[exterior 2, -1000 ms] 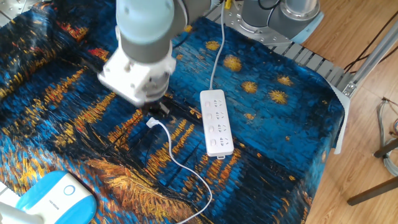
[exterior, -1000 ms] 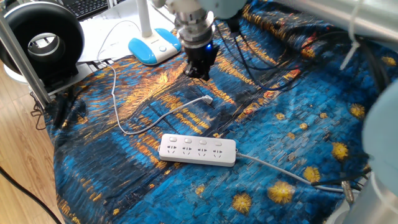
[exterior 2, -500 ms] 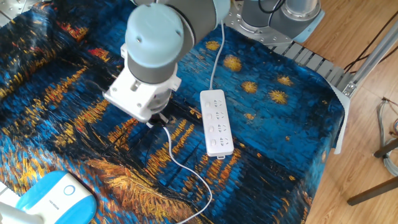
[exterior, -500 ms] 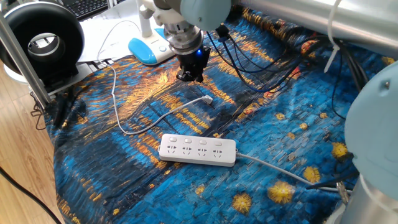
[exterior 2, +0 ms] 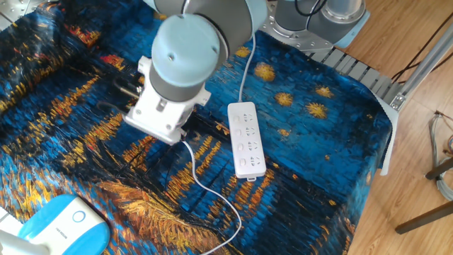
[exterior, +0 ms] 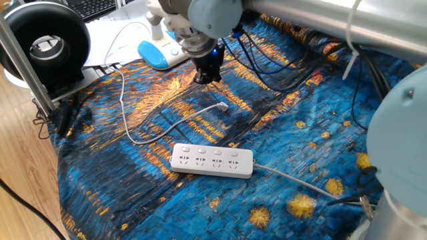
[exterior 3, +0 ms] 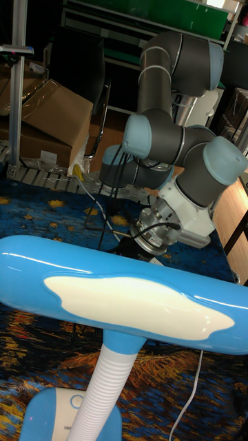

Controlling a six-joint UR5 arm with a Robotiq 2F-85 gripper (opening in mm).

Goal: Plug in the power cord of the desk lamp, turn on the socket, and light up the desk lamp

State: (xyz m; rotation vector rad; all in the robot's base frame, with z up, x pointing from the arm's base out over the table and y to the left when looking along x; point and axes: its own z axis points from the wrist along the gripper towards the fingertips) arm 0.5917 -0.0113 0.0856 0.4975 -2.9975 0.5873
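Hovering above blue-and-gold painted cloth (exterior: 320,143) on table, black two-finger gripper (exterior: 207,75) is seen pointing down, nothing held; whether fingers are spread or pressed together cannot be told

Thin white power cord (exterior: 160,128) is laid in loop on cloth, its small white plug (exterior: 222,106) resting unplugged, just below gripper

Long white four-outlet socket strip (exterior: 212,161) is placed nearer camera, apart from plug

Light-blue-and-white desk lamp (exterior: 162,48) is stood behind gripper

Open cloth around the plug, clutter behind

The plug (exterior: 222,105) lies free on the worktop (exterior: 133,187); socket (exterior: 212,161) near in front, desk lamp (exterior: 162,50) and black cables (exterior: 280,67) (a tangle) behind.
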